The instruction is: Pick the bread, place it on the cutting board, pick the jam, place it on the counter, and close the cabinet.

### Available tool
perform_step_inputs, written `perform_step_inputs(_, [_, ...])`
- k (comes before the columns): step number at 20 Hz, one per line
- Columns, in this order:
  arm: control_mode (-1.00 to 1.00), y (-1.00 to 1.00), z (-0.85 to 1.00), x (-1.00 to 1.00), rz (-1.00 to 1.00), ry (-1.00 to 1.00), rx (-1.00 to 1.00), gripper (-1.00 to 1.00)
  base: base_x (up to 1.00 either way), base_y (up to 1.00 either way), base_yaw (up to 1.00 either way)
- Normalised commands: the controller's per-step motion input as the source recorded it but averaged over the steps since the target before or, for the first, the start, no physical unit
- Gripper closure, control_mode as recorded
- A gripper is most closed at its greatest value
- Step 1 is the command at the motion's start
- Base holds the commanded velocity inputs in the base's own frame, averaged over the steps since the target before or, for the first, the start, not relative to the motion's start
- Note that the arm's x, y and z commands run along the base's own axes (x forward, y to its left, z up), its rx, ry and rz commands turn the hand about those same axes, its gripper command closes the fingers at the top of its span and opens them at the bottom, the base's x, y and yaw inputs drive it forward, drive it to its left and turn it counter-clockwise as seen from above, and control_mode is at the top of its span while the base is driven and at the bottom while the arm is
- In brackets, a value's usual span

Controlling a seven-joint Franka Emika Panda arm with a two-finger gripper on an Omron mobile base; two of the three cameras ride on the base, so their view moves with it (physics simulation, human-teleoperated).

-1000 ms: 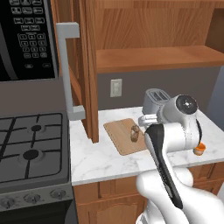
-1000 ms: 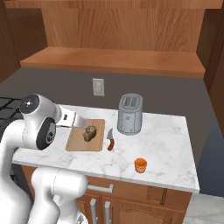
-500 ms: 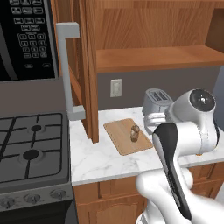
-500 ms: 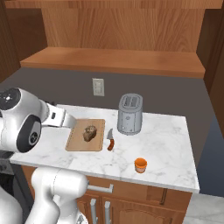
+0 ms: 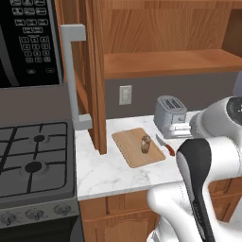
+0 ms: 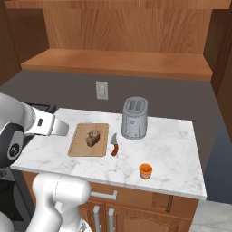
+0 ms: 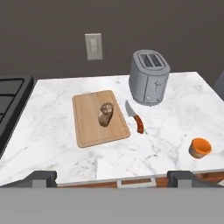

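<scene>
Cabinet (image 5: pixel 94 71): brown wood, door swung open over the counter's left end, grey bar handle.
Counter (image 6: pixel 172 149): white marble slab beside the stove (image 5: pixel 33 160).
Cutting board (image 7: pixel 99 118): flat on the counter, left of the toaster (image 7: pixel 149 78).
Gripper (image 7: pixel 111 177): jaws spread wide, holding nothing, raised over the counter's front edge.
Knife (image 7: pixel 134 117): orange handle, between board and toaster.
Bread (image 7: pixel 106 113): resting on the board.
Jam (image 7: pixel 200 147): on the counter, near the front right edge.
</scene>
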Motion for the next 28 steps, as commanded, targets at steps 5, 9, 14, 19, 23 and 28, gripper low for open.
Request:
perform_step_inputs(5, [-1.00, 0.04, 0.00, -0.41, 0.00, -0.29, 0.00, -1.00, 0.00, 0.00, 0.00])
perform_step_inputs(9, [-1.00, 0.06, 0.00, -0.46, 0.00, -0.32, -0.01, -1.00, 0.00, 0.00, 0.00])
perform_step_inputs(14, [-1.00, 0.06, 0.00, -0.46, 0.00, -0.34, -0.01, -1.00, 0.00, 0.00, 0.00])
perform_step_inputs(19, [-1.00, 0.01, 0.00, -0.61, 0.00, -0.30, 0.00, -1.00, 0.00, 0.00, 0.00])
perform_step_inputs(23, [-1.00, 0.00, 0.00, -0.63, 0.03, -0.23, 0.00, -1.00, 0.00, 0.00, 0.00])
perform_step_inputs(28, [-1.00, 0.00, 0.00, -0.52, 0.07, -0.20, 0.00, -1.00, 0.00, 0.00, 0.00])
